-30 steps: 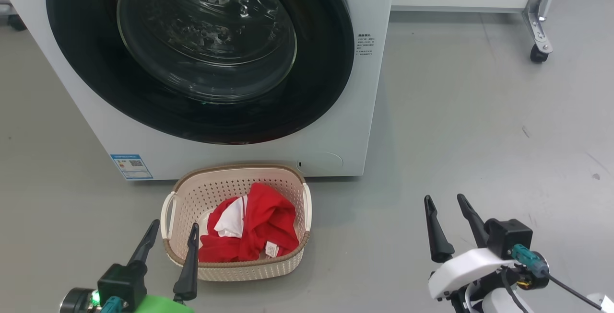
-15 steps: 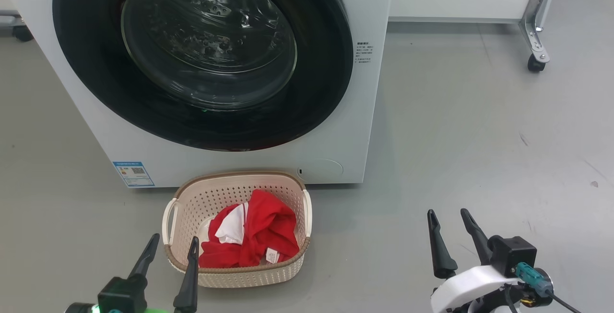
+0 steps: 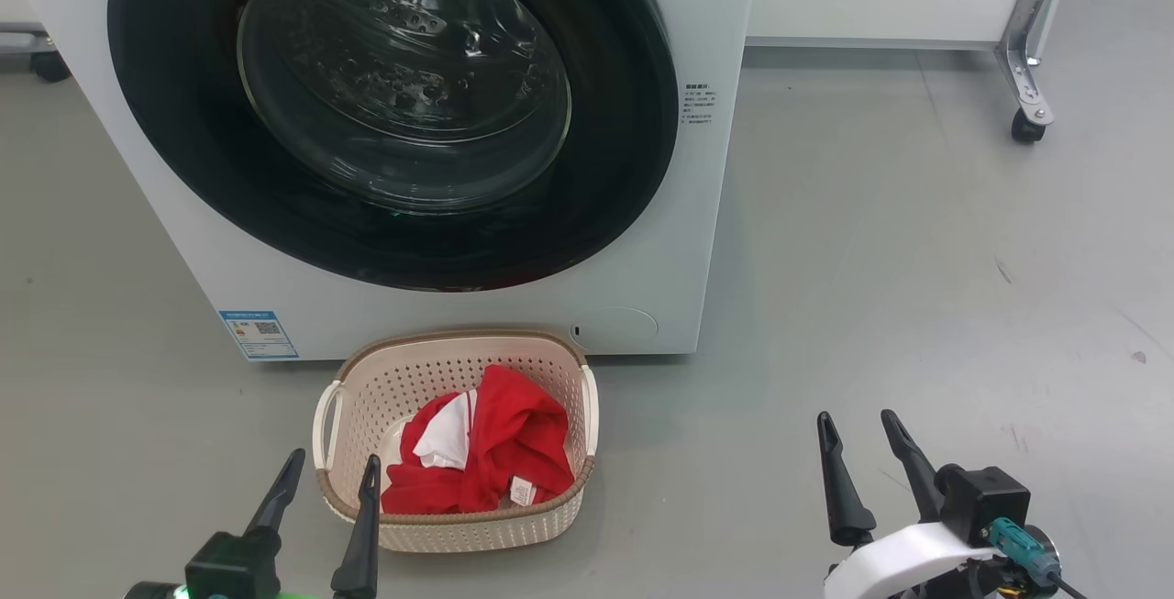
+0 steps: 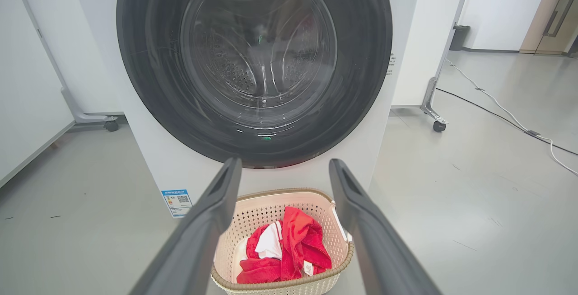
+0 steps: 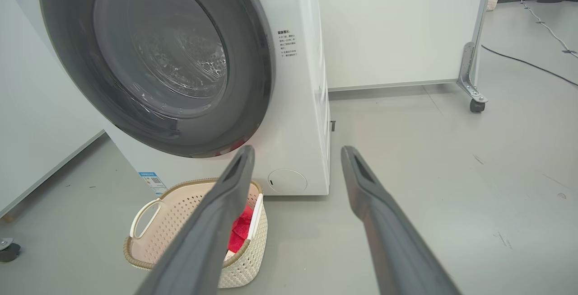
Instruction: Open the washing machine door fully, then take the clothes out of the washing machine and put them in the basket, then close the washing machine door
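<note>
White and broad, the washing machine stood on the grey floor with the washing machine door lying flush against its front, no red showing behind the glass. Just in front of it sat the basket, the red-and-white clothes heaped inside. The left gripper hung by the basket's near left corner and the right gripper well off to the right, each with fingers spread and nothing between them. Every step looked done. The next move probably called only for confirming the door had latched.
</note>
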